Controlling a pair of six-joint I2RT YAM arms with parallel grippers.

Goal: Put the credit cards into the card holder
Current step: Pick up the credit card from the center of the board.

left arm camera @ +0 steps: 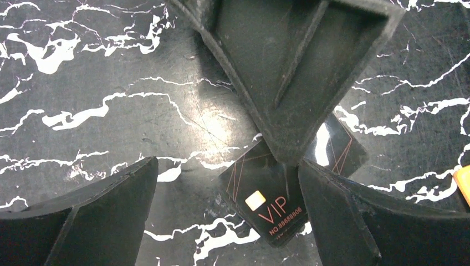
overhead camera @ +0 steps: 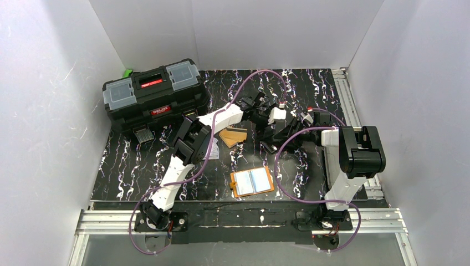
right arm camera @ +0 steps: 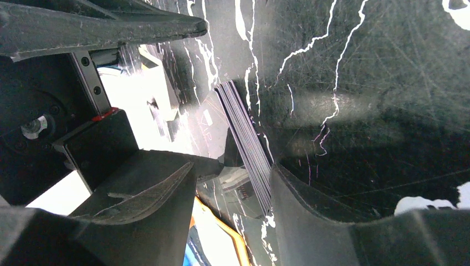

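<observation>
Top view: both arms reach to mid-desk and meet there, wrists crowded, card hidden under them. The card holder lies open and flat near the bases, sleeves up. Orange cards lie just left of the grippers; toolbox far left.

Left wrist only: the black card lies on the desk, VIP print up, long axis lower-left to upper-right. The left gripper is spread wide around it, released, slanting down at a low angle. One right finger comes from the top, its tip on the card.

Right wrist only: card seen edge-on against one finger. The right gripper is partly spread with a gap on the other side, not clamped.
</observation>
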